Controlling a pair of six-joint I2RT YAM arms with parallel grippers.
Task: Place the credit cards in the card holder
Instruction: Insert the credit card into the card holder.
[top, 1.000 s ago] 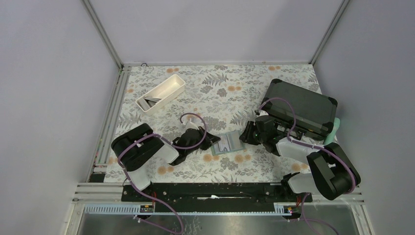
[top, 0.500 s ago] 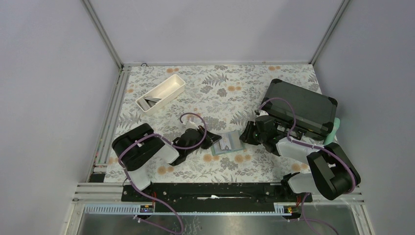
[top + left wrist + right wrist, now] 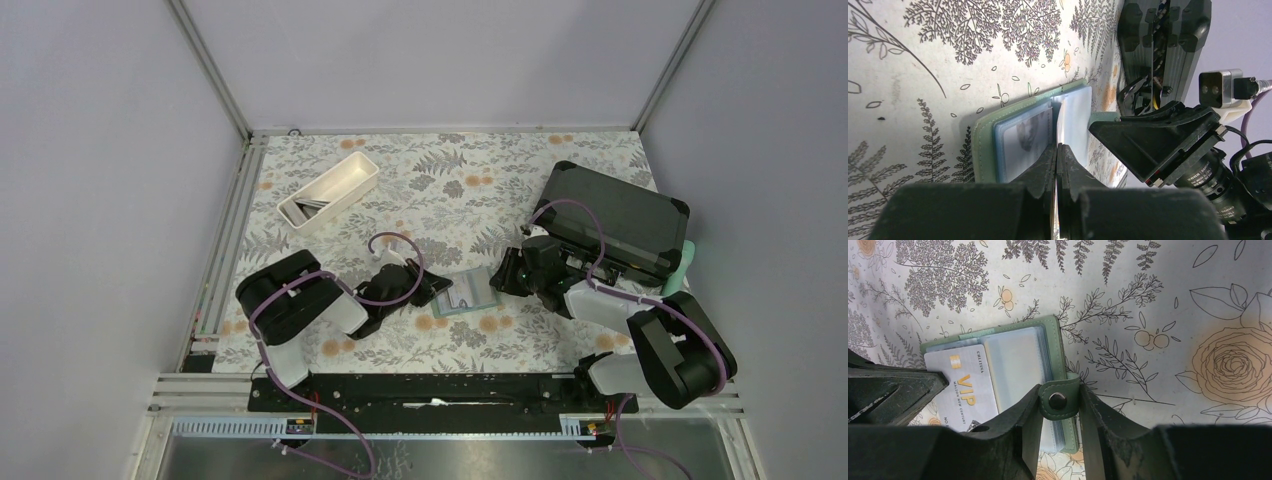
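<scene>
LEFT ARM FEEDS CARD TO HOLDER: The left gripper point(image 3: 1057, 152) is pinching a pale silver card point(image 3: 960, 385) lettered VIP in gold. Its two fingers are pressed tight together on the card's near edge. From the wrist, the card is showing only as a thin white line running out toward the fold of the card holder point(image 3: 1018, 360). The card is lying across one half of the open holder, with its leading edge meeting the translucent blue pockets. Whether it is entering a pocket or sliding over one cannot be told.

Facing it, the right gripper point(image 3: 1060, 390) is standing partly open. Its fingers are on both sides of the holder's green snap tab point(image 3: 1059, 402) but not yet closed on it.

The sage-green holder is lying open and flat on the floral cloth point(image 3: 440, 180), toward the front middle of the table and directly between the two grippers. A greyish card is showing behind the film of one pocket.

Both arms are reaching low and inward from the near edge. A white tray point(image 3: 328, 190) holding dark flat pieces is sitting well apart at the rear left. A black case point(image 3: 620, 222) is lying at the right, just behind the right arm.
</scene>
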